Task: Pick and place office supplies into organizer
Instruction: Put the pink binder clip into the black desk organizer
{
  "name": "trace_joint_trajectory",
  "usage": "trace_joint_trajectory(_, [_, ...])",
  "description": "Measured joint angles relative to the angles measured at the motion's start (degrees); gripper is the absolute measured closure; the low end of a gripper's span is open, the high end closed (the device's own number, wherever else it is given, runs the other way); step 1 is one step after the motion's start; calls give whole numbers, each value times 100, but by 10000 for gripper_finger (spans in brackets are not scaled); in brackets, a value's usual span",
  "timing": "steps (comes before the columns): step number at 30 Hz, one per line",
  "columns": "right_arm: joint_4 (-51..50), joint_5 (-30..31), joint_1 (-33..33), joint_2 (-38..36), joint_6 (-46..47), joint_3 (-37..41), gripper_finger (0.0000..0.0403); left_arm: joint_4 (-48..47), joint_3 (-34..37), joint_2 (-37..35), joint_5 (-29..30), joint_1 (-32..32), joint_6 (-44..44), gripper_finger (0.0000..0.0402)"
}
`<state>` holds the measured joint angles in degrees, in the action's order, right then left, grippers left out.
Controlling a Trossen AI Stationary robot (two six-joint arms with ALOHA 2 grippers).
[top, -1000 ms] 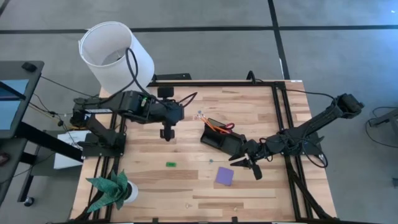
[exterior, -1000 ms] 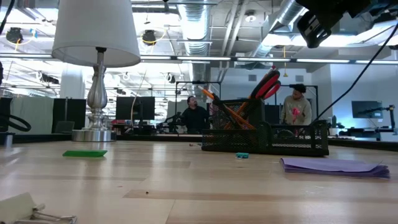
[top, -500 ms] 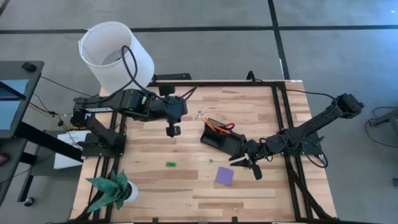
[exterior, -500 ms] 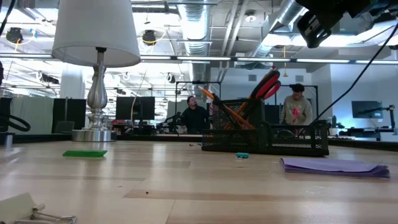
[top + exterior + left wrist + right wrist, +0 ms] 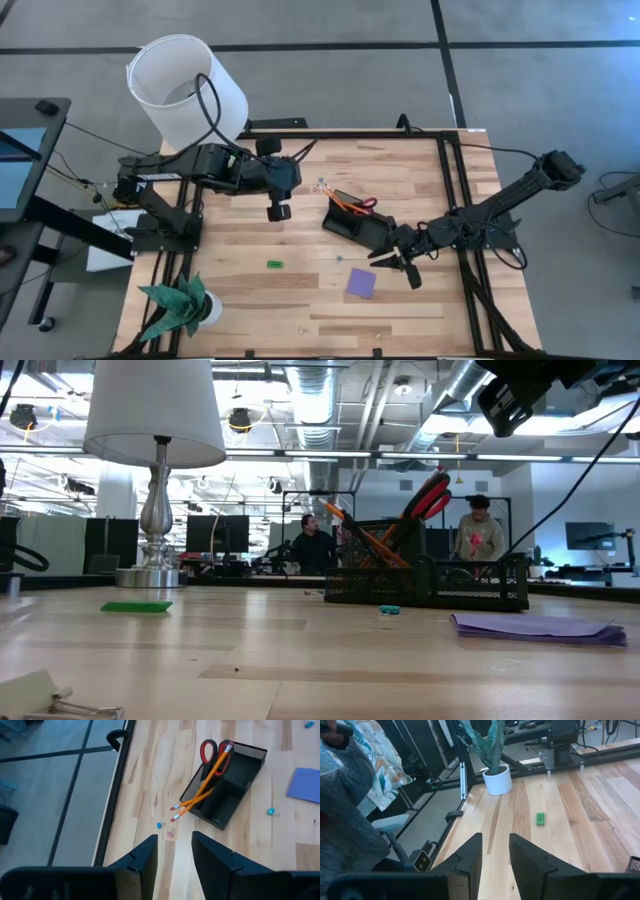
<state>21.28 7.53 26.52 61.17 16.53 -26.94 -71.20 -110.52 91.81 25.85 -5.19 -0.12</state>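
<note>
The black organizer [image 5: 350, 220] stands on the table's middle right, with red-handled scissors [image 5: 212, 752] and orange pencils [image 5: 197, 795] leaning in its taller back section. The purple note pad [image 5: 361, 282] lies flat toward the near edge. The tiny green piece [image 5: 274, 264] lies left of the pad. My left gripper [image 5: 277, 210] hovers open, high above the table and left of the organizer, empty [image 5: 174, 837]. My right gripper [image 5: 395, 265] stays open and empty between the organizer and the pad, pointing toward the table's left [image 5: 495, 837].
A lamp [image 5: 155, 460] stands at the far left corner and a green paper plant [image 5: 180, 305] at the near left corner. A small teal clip [image 5: 271, 811] and two tiny bits [image 5: 159, 825] lie near the organizer. A binder clip [image 5: 60, 700] is at the near edge. People show beyond the table.
My left gripper has swung a little toward the table's right, toward the organizer, and rolled slightly about its own axis, staying open. My right gripper has kept still.
</note>
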Motion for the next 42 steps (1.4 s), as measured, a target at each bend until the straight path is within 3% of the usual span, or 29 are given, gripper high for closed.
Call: trace_joint_trajectory(42, [0,-2,0,0,2,0,310,-2,0,0,-2,-2,197,283])
